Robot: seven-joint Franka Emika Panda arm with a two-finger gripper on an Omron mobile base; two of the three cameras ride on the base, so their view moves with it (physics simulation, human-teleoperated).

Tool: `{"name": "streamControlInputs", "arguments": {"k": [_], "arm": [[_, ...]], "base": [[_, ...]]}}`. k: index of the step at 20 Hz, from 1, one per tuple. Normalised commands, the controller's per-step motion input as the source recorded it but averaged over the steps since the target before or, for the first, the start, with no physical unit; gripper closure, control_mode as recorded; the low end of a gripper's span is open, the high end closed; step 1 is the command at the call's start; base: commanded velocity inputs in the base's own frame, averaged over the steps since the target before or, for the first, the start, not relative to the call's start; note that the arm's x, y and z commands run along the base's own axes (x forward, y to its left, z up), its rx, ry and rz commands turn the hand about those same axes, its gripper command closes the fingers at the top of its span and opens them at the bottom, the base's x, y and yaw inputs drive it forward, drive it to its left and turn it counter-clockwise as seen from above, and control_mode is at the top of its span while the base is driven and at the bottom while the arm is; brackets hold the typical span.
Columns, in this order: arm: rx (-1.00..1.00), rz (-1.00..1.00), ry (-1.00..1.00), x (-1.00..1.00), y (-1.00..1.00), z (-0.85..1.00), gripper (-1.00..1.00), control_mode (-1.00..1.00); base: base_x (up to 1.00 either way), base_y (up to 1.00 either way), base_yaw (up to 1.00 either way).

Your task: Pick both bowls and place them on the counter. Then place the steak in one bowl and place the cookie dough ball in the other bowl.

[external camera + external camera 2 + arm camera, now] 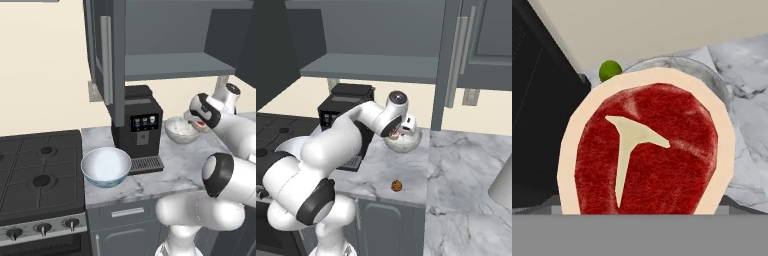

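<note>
My counter [170, 170] carries the wide white bowl [106, 166], the grey marbled bowl [181, 130], a black coffee machine [137, 127] (between them), and the cookie dough ball [397, 186] near its front edge.

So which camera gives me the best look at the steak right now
The hand view: the steak is close up there, red meat, pale fat rim and T-shaped streak all clear, with the grey bowl behind it. The left base view shows a red sliver at the gripper; the right base view hardly shows it.
</note>
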Motion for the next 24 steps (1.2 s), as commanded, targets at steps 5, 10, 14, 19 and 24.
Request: {"name": "streamControlInputs", "arguments": {"k": [5,10,14,19,24], "arm": [[0.0,0.02,0.0,0.59,-0.18,-0.02,1.0,-1.0],[0.02,0.06,0.02,0.34,-0.13,-0.2,1.0,-1.0],[0.01,0.08,0.01,0.04,-0.07,-0.27,1.0,-1.0],[0.0,0.05,0.0,0.22,-0.05,-0.17,1.0,-1.0],[0.0,0.02,0.0,0.24,0.01,-0.17,1.0,-1.0]], "base": [[0.0,0.0,0.0],[0.0,0.0,0.0],[0.0,0.0,0.0],[0.0,0.0,0.0],[0.0,0.0,0.0]]}}
